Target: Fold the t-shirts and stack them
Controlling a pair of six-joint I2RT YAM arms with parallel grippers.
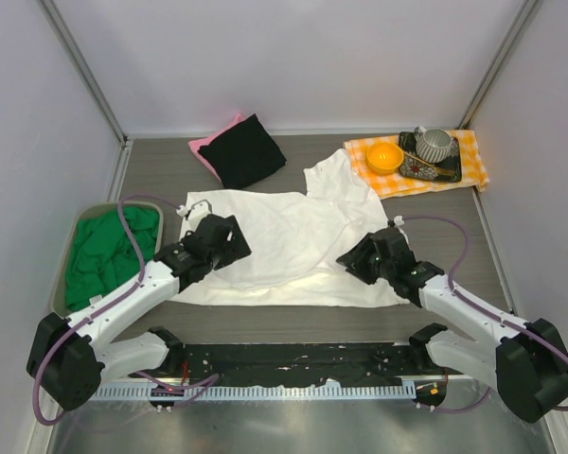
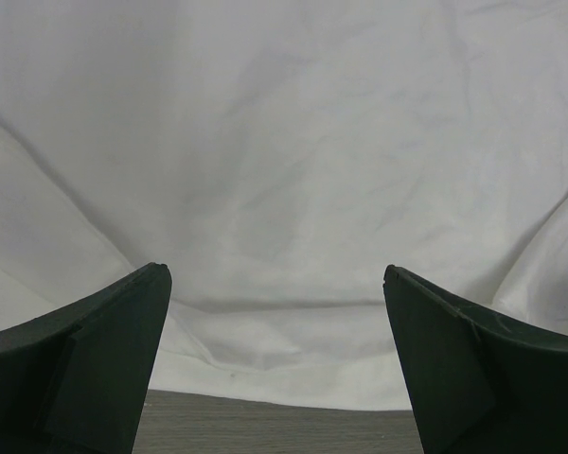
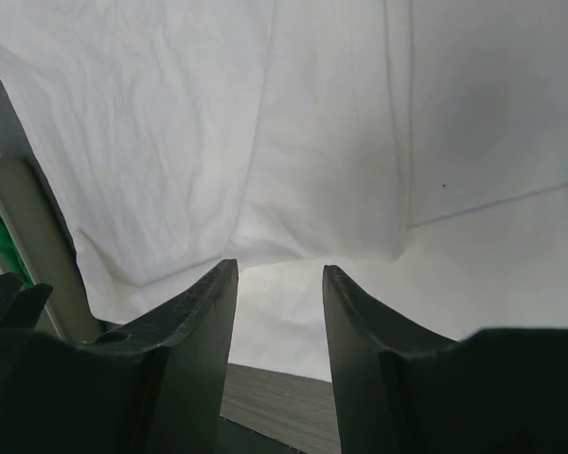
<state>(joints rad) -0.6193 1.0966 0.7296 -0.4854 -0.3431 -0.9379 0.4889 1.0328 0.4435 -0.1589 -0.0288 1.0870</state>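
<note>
**White tee spread out, both tools over its near half**

The white t-shirt (image 1: 293,241) lies mid-counter (image 1: 293,317), mostly flat, one sleeve pointing toward the far right. It looks thin, soft and light. It should drape and wrinkle readily, and it will probably slide on the counter if dragged. The best holds are likely pinches at the hem corners or shoulder seams, not the loose middle.

The left tool (image 2: 273,284) stands wide apart over the shirt's left side and holds nothing. The right tool (image 3: 279,270) shows a narrow gap above the right near edge, with no cloth visibly pinched in it.

A green tee (image 1: 109,255) sits crumpled in a tray (image 1: 83,219) at the left. Black (image 1: 246,149) and pink (image 1: 204,147) tees lie stacked at the far edge.

No daisy print shows on the white tee, so which face is up is unclear. The arms cover parts of it, and the black tee covers most of the pink one.
</note>
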